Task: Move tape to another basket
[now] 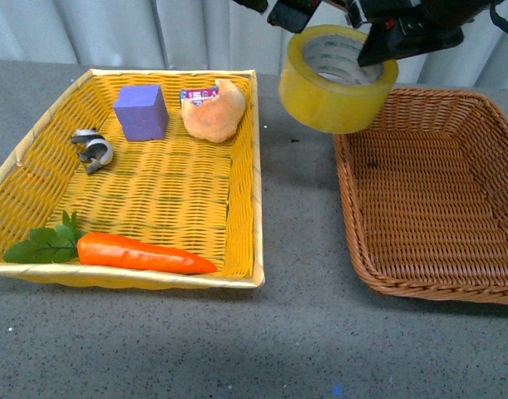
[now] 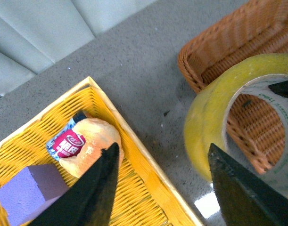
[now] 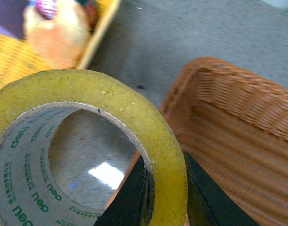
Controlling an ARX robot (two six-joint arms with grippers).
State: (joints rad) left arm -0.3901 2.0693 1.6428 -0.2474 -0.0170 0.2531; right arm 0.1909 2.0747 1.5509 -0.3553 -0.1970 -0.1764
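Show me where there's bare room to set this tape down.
Freest: the brown basket, whose whole floor is bare. Also free: the middle of the yellow basket, between the purple block and the carrot, and the grey table strip between the baskets. Crowded: the yellow basket's far end, with clip, block and bun.

glossy translucent tape [image 1: 337, 79], printed card core; rough woven wicker basket [image 1: 441, 191].
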